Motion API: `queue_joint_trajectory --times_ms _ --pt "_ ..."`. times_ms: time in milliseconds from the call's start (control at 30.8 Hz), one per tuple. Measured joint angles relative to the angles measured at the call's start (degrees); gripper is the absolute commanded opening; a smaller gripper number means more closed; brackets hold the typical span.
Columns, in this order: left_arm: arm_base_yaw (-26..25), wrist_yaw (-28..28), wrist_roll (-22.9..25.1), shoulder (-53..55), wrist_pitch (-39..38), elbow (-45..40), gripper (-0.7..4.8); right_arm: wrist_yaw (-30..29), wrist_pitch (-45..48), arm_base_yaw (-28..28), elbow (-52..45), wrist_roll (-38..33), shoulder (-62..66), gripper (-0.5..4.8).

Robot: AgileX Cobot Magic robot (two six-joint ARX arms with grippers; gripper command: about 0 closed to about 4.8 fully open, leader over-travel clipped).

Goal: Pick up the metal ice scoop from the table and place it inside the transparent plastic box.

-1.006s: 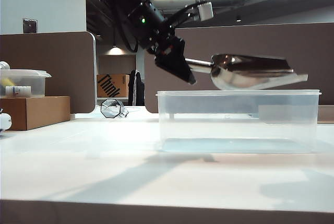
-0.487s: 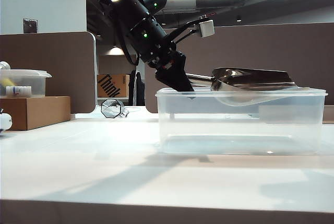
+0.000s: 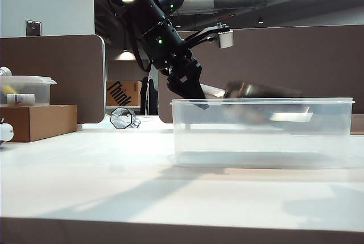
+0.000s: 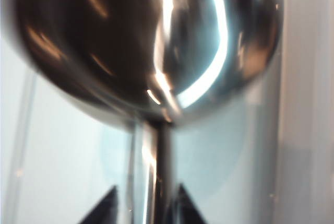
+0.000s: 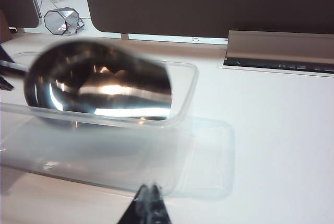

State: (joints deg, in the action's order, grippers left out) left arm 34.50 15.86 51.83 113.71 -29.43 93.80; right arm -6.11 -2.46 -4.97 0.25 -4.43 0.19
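While the metal ice scoop (image 3: 259,93) sits blurred at rim level inside the transparent plastic box (image 3: 261,133), note that its long axis runs along the box's length, bowl pointing away from the left gripper (image 3: 193,93). You see that gripper with its tips just below the rim, inside the box's near short wall, handle end between its fingers (image 4: 107,205); the jaws appear to stand slightly apart beside the handle, so whether a grip remains cannot be told. The right gripper (image 5: 148,203) hangs well apart from the box, tips together, gripping nothing. Judge the left arm the nearer one; any withdrawal should run back along the handle axis. Count: one scoop, one large box, two grippers, all over the table (image 3: 114,187).
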Motion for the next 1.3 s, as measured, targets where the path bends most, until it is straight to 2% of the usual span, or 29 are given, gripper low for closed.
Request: queue_joint_trajectory --times_ms 357,519,682,747,779,812,844,876,1006,1104,1299 --pt "0.0 -0.7 0.0 0.0 1.1 0.3 1.32 0.0 0.0 0.0 0.0 0.0 0.0 -0.01" --pt "0.0 -0.7 -0.1 -0.5 1.9 0.3 1.88 0.0 0.0 0.0 0.0 0.0 0.0 -0.01" --pt "0.0 -0.5 -1.4 -1.2 1.3 3.2 1.87 0.0 0.0 -0.1 0.0 0.0 0.0 -0.01" --pt "0.0 -0.4 -2.8 -1.5 1.4 4.5 1.77 0.0 0.0 -0.8 0.0 0.0 0.0 -0.01" --pt "0.0 -0.4 -3.5 -1.7 1.3 5.1 1.41 0.0 0.0 -1.5 0.0 0.0 0.0 -0.01" --pt "0.0 -0.4 -4.1 -1.8 1.2 5.5 0.83 0.0 0.0 -2.1 0.0 0.0 0.0 -0.01" --pt "0.0 -0.4 -4.6 -1.9 1.1 6.0 -0.18 0.0 0.0 -2.6 0.0 0.0 0.0 -0.01" --pt "0.0 -0.4 -5.4 -2.0 1.0 6.3 -0.02 0.0 0.0 -3.3 0.0 0.0 0.0 -0.01" --pt "0.0 -0.7 -8.9 -3.1 -0.4 6.6 -0.06 -0.1 0.0 -4.1 0.0 0.0 0.0 -0.01" --pt "0.0 -1.6 -13.8 -4.9 -1.7 6.5 -0.06 -0.1 0.0 -3.8 0.0 0.0 0.0 -0.01" --pt "0.0 -1.8 -20.3 -12.7 -2.9 6.4 -0.06 -0.1 0.0 -2.4 0.0 0.0 0.0 -0.01"
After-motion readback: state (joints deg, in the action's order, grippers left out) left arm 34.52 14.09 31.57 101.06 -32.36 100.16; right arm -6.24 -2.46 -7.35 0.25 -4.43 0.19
